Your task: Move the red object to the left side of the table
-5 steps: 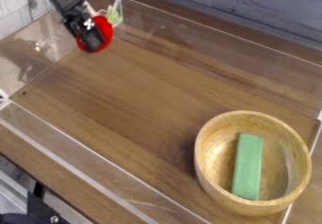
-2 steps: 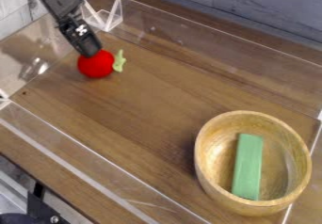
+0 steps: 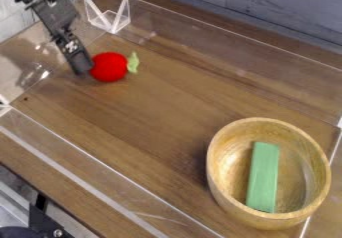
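The red object [image 3: 111, 66], a small round toy fruit with a green leaf on its right side, lies on the brown table [image 3: 187, 92] near the far left corner. My gripper [image 3: 80, 66] reaches down from the upper left, its dark tip just left of the fruit, close to it or touching it. Nothing is held in it. The fingers read as one dark shape, so I cannot make out whether they stand open or shut.
A round light-wood bowl [image 3: 223, 146] sits at the front right with a green rectangular block [image 3: 265, 175] inside. Low clear acrylic walls [image 3: 80, 187] border the table. A clear folded piece [image 3: 114, 14] stands at the back left.
The fruit was held up in the gripper, then set down on the table. The gripper let go and has slid to the fruit's left side, lower than before.
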Robot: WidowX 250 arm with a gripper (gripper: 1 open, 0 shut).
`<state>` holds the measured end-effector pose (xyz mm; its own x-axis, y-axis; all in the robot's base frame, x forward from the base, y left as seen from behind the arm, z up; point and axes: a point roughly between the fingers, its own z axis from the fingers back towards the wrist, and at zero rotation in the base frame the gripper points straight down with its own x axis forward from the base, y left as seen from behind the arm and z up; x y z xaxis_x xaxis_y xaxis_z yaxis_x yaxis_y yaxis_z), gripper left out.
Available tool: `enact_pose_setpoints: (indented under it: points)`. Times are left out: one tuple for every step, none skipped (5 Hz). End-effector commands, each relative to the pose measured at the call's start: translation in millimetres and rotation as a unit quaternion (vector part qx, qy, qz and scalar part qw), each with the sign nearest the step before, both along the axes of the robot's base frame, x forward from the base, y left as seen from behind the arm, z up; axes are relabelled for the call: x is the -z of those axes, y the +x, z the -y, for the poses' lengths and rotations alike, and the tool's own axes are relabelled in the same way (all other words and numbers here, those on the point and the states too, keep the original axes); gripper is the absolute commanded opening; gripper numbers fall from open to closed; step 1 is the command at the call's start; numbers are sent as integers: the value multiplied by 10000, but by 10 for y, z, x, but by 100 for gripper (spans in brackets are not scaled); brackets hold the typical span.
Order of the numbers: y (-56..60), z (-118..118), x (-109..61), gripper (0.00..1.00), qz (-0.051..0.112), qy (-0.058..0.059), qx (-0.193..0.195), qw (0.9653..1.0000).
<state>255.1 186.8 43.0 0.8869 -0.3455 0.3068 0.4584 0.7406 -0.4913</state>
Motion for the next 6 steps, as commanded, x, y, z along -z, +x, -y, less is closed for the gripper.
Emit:
enact_pose_setpoints:
  points:
    - [30,-174,-98,0,171,215,245,9993]
    - [19,-252,-65,0,108,162,-73,9998]
    - [2,-326,-26,0,37,125,-388,9992]
    - [-8,-357,54,0,-4,129,-485,9987]
    - [14,-380,123,0,-29,127,-557,9984]
    - [-62,-363,150,0,-81,90,-550,9984]
